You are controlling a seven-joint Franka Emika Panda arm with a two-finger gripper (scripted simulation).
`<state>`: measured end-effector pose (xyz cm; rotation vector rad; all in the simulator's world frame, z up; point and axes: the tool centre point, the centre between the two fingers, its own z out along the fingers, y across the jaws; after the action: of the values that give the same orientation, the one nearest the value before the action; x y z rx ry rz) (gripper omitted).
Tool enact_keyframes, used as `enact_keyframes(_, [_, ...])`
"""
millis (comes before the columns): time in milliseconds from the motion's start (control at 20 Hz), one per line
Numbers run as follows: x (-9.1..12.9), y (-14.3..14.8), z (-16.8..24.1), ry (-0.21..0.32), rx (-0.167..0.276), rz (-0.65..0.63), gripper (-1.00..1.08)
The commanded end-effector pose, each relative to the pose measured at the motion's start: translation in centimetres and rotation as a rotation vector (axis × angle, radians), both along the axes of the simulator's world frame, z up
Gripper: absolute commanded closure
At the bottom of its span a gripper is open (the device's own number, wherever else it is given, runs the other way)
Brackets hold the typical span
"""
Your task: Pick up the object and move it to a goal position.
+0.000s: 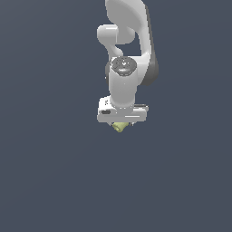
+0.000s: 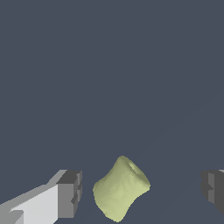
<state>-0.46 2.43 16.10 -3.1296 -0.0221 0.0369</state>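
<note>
The object [image 2: 121, 189] is a small pale yellow-green stubby piece lying on the dark grey floor. In the wrist view it lies between my two fingertips, with a gap on each side, nearer to one grey fingertip pad [image 2: 70, 194] than to the other. My gripper [image 2: 140, 192] is open and touches nothing. In the exterior view the white arm hangs straight down and the gripper [image 1: 121, 121] hides most of the object [image 1: 119, 127], of which only a yellow-green tip shows under the hand.
A flat dark grey floor [image 1: 54, 172] fills both views. Nothing else shows on it.
</note>
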Motion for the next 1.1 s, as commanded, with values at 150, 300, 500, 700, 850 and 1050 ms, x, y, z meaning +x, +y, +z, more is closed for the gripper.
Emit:
enact_keyframes(150, [0.1, -0.7, 0.1, 0.001, -0.005, -0.01, -0.92])
enact_keyframes(300, [0.2, -2.5, 0.4, 0.003, -0.018, -0.035, -0.92])
enact_keyframes(500, [0.3, -3.4, 0.6, 0.004, -0.024, -0.048, -0.92])
enact_keyframes(700, [0.2, -3.2, 0.5, 0.004, -0.023, -0.049, -0.92])
enact_keyframes(850, [0.1, -3.1, 0.3, 0.003, -0.023, -0.064, -0.92])
enact_keyframes(1050, [-0.3, -2.8, -0.1, 0.002, -0.022, -0.1, -0.92])
